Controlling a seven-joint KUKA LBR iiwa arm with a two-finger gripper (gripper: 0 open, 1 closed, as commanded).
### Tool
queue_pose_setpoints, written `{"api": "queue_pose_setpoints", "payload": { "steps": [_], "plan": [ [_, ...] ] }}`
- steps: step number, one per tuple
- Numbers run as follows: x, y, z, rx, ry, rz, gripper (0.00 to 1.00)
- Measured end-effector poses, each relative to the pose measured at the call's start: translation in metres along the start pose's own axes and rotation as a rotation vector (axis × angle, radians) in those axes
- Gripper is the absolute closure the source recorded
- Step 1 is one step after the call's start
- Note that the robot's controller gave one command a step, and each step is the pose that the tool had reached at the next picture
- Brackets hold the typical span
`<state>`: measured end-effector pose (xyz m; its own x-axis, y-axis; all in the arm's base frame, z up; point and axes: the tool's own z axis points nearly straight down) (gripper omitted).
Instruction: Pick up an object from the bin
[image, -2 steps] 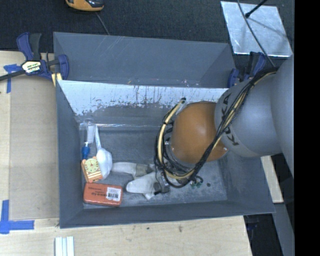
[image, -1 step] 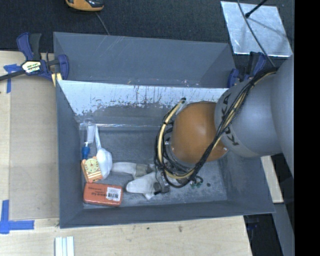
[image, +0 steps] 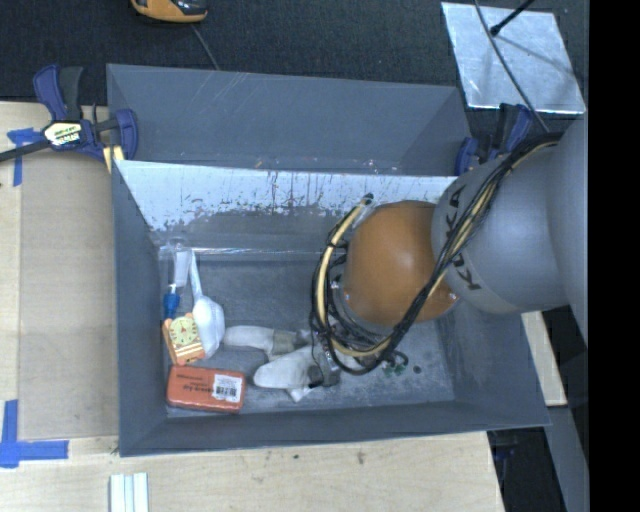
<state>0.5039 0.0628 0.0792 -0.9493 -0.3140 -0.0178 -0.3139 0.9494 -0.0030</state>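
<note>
Pale crumpled lump (image: 283, 374), white and soft-looking like wadded cloth or paper, lies on the near side of the bin (image: 300, 120) floor, about midway across. The arm's rounded orange wrist cover (image: 395, 265), glossy and ringed with dark cables, hangs low just right of it. This puts the fingers (image: 322, 374) at the lump's right edge, probably because that side is free of neighbours. The cables hide the fingers, so I cannot tell whether they are open, closed or holding anything. The other things sit together at the near left, likely funnelled there by the sloping grey metal walls. They include a flat orange box (image: 205, 388), a small yellow box (image: 183, 338) and a second smooth white piece (image: 250, 338).
</note>
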Motion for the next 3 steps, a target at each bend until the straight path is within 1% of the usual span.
{"api": "queue_pose_setpoints", "payload": {
  "steps": [1,3],
  "plan": [
    [0.001,0.0,-0.018,-0.002,0.012,0.0,1.0],
    [0.0,0.0,-0.047,-0.002,0.012,0.0,1.0]
  ]
}}
